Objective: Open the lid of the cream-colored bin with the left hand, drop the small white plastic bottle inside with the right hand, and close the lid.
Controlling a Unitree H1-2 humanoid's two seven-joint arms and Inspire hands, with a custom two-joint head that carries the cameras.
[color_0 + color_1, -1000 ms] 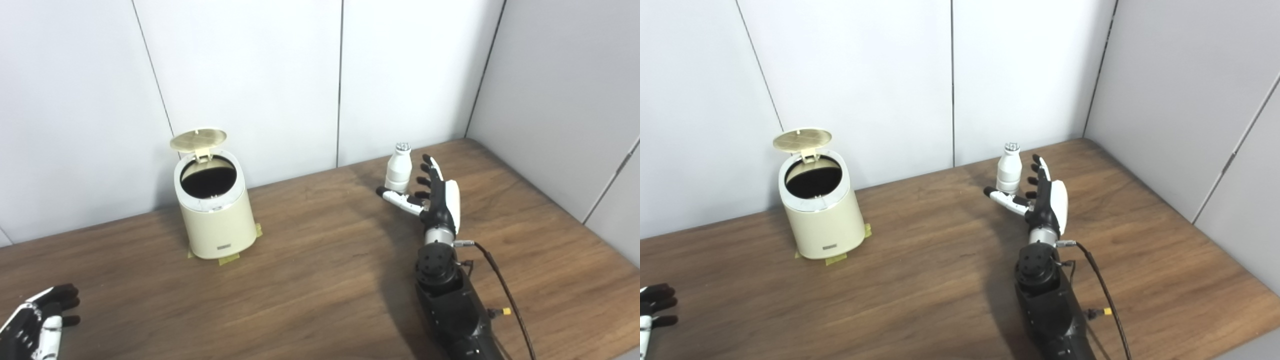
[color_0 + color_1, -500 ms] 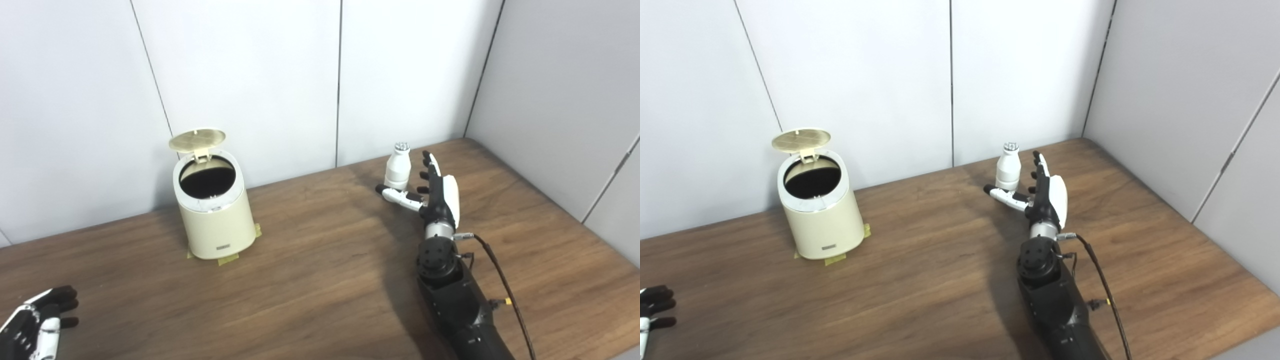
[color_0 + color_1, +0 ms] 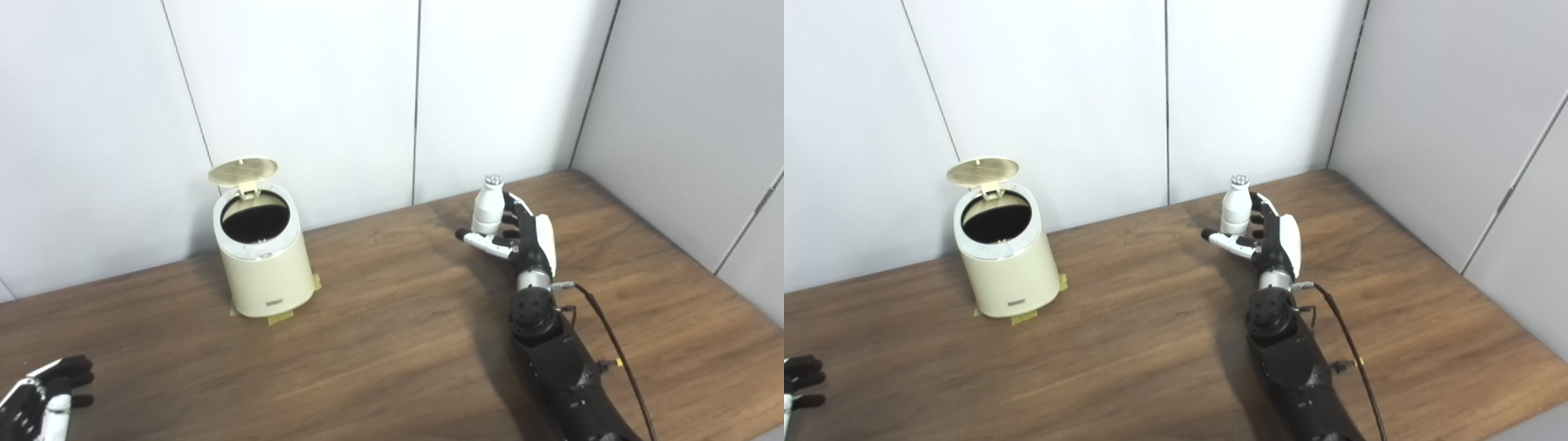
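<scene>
**Ana:** Far back on the wooden table (image 3: 392,343), near the corner of the wall panels, stands the small white plastic bottle (image 3: 488,208), upright, silver cap on top. The right hand (image 3: 520,236) is right against it, fingers (image 3: 1257,211) curling round the far side and the thumb (image 3: 481,241) lying across in front of its base. Is that a grasp?

**Ben:** Not quite, I judge. The fingers are spread and partly curled, touching or just about touching the body, but the thumb points past the base and doesn't press on it. I can't tell from either view whether any real squeeze is on.

**Ana:** So what does the step want?

**Ben:** Bring the thumb up against the body opposite the fingers, below the shoulder, and close evenly. A light, tall bottle like that will likely tip if one side pushes first. Lift only once both sides bear on it.

**Ana:** And the cream-colored bin (image 3: 264,269)?

**Ben:** Well apart to the left, its lid (image 3: 242,171) already standing open over the dark mouth, yellow tape (image 3: 280,317) at its foot. The left hand (image 3: 43,398) is raised at the near left corner with fingers loosely apart, holding nothing. Carry the bottle upright over the mouth, clear of the raised lid, before letting go.
</scene>
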